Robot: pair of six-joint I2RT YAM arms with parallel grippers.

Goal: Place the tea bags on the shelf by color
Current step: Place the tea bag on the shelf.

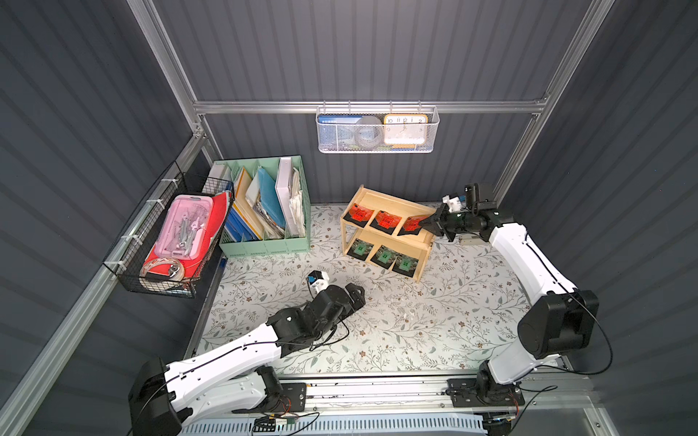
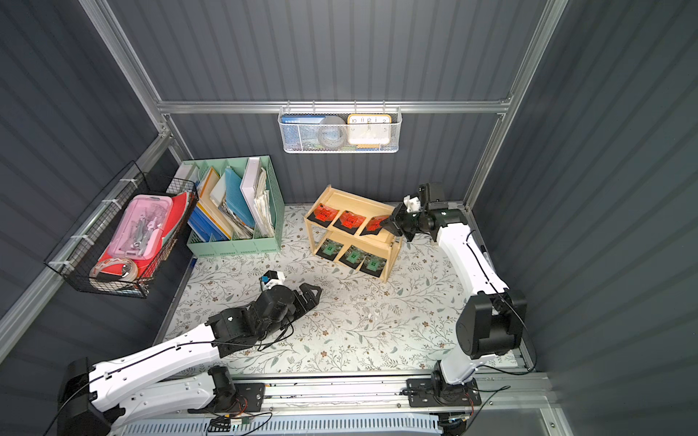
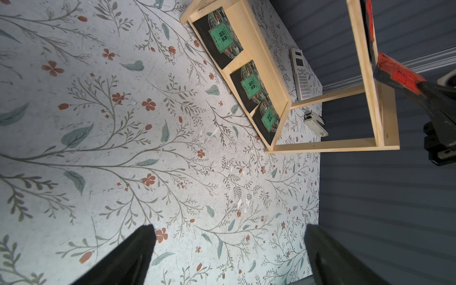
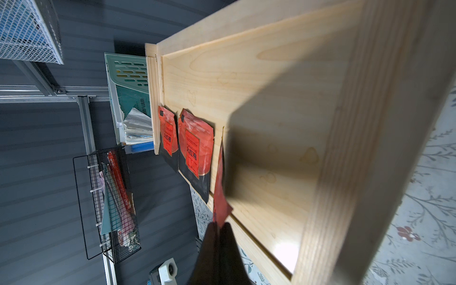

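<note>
The light wood shelf (image 1: 381,200) stands at the back of the table. Three green-labelled tea bags (image 1: 384,256) lie side by side on its lower tier, also visible in the left wrist view (image 3: 251,85). Two red-orange tea bags (image 1: 357,215) (image 1: 386,221) lie flat on the top tier. My right gripper (image 1: 426,223) is shut on a third red tea bag (image 4: 220,192), pinching its corner at the top tier's right end, with the bag tilted over the front rim. My left gripper (image 3: 230,230) is open and empty, well above the table in front of the shelf.
A mint-green file organizer (image 1: 264,241) stands left of the shelf. A black wire basket (image 1: 170,241) hangs on the left rail and a white mesh basket (image 1: 374,130) on the back wall. A calculator (image 3: 302,74) and a stapler (image 3: 315,123) lie to the right of the shelf.
</note>
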